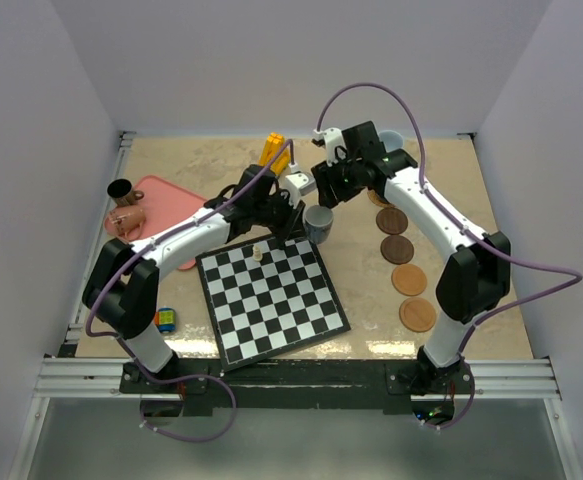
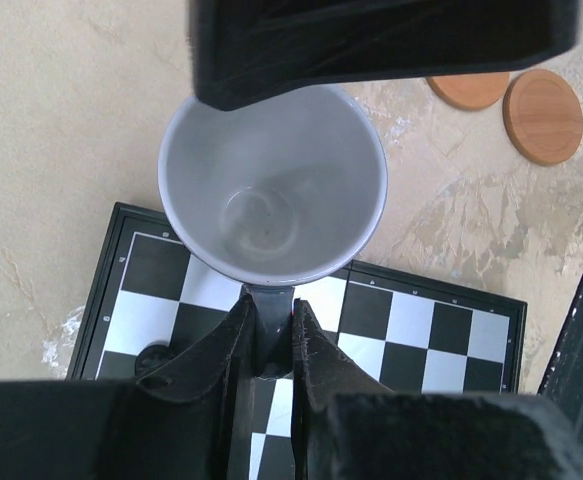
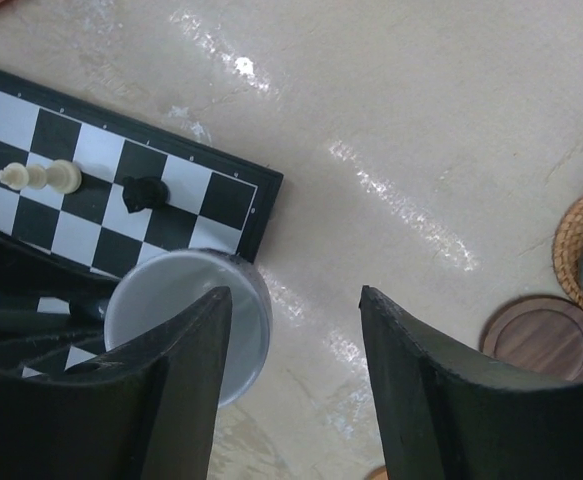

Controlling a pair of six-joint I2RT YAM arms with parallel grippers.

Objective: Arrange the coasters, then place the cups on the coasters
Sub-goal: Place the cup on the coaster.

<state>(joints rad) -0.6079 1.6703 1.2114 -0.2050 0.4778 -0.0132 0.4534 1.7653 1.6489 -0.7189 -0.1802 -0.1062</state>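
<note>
The grey cup (image 2: 271, 190) looks glazed and smooth. The coasters (image 2: 542, 115) are matt wood; the table (image 3: 451, 100) is mottled, scuffed, faintly shiny.

- L arm (image 1: 171, 250): forearm runs to 2 o'clock; L gripper (image 2: 269, 330) pinched on grey cup (image 2: 271, 190) handle.
- R arm (image 1: 436, 215): forearm to 10 o'clock; R gripper (image 3: 296, 300) jaws apart.

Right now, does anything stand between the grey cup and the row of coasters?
On the table, nothing visible: bare tabletop runs from the grey cup to the nearest dark coaster. But the open right end effector hangs over the cup's rim.
</note>
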